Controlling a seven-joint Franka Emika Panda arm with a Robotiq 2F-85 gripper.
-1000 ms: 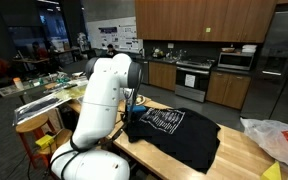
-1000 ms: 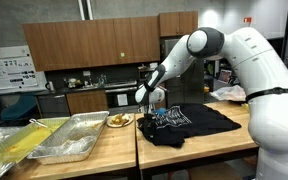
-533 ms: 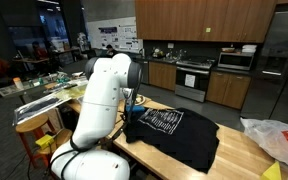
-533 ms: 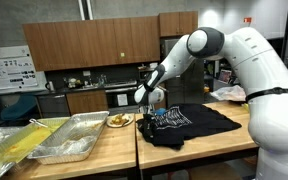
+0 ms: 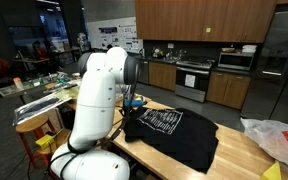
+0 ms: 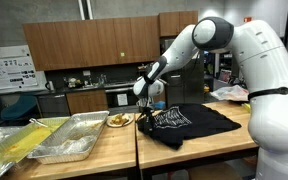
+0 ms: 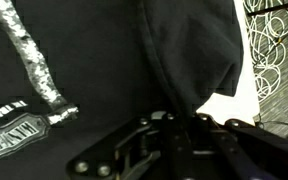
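Note:
A black T-shirt with a white print lies spread on the wooden table, and it shows in both exterior views. My gripper is at the shirt's end nearest the trays and is shut on a fold of its black cloth, which hangs raised a little off the table. In the wrist view the T-shirt fills most of the picture, its white print is on the left, and a fold runs down into my gripper. The robot's white arm is beside the gripper in an exterior view.
Two metal trays and a plate of food sit beside the shirt's gripped end. Yellow material lies further along. A plastic bag rests at the table's other end. Kitchen cabinets and an oven stand behind.
The jaws have shut on the shirt's edge. The arm has since risen a little, pulling that fold of cloth up with it.

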